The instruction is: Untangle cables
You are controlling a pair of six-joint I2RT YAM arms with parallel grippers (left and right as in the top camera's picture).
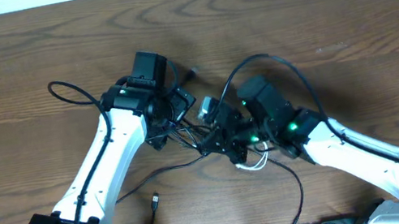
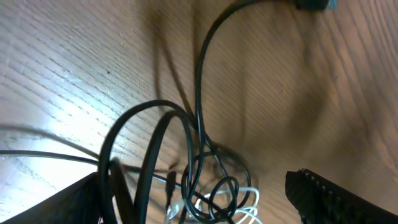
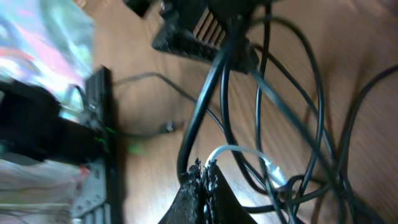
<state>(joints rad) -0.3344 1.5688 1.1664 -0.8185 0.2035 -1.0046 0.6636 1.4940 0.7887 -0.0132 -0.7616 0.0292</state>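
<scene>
We are seeing the cables (image 2: 199, 106), thin black cords and a short white one in loops, lying in the middle of the desk (image 1: 331, 15) below our wide-open left claw (image 2: 199, 199). Our right claw (image 3: 203, 171) is squeezing shut beside a black cord (image 3: 189, 134); we cannot tell if it is pinching it. The desk is showing brown, wavy wood.

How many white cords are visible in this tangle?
1. The white cord loops at the lower edge of the tangled black cables in the overhead view; others could be hidden under the arms.
</scene>
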